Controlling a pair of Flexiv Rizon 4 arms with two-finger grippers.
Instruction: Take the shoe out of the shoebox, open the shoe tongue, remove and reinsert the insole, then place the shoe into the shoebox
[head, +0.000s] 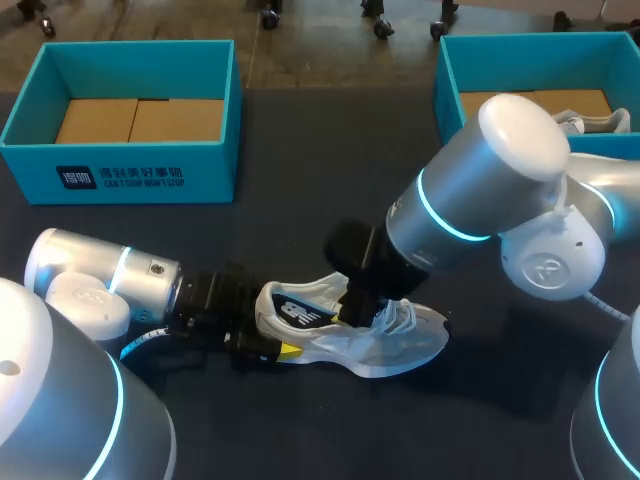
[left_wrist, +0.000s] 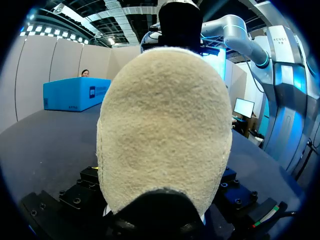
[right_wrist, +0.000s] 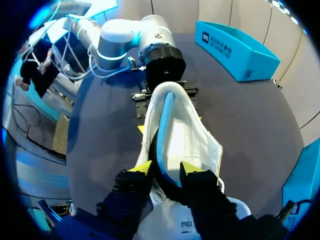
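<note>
I see a white shoe (head: 380, 345) lying on the dark table (head: 300, 150), near the middle of its front part, heel toward my left arm and toe toward my right. It is outside both boxes.

My left gripper (head: 275, 335) comes in low from the left and sits at the shoe's heel. In the left wrist view the fuzzy beige heel fills almost everything, so I cannot tell whether this gripper is clamped or loose.

My right gripper (right_wrist: 166, 169) reaches down from the right into the shoe's opening, just behind the laces. In the right wrist view its 2 yellow tips stand a narrow gap apart, pressed from both sides on a dark-edged strip rising from inside the shoe. I cannot tell whether that strip is the insole or the tongue.

There are 2 blue shoeboxes at the far side of the table. The left shoebox (head: 130, 165) shows only brown card inside. The right shoebox (head: 447, 85) holds a second white shoe (head: 590, 122).
</note>
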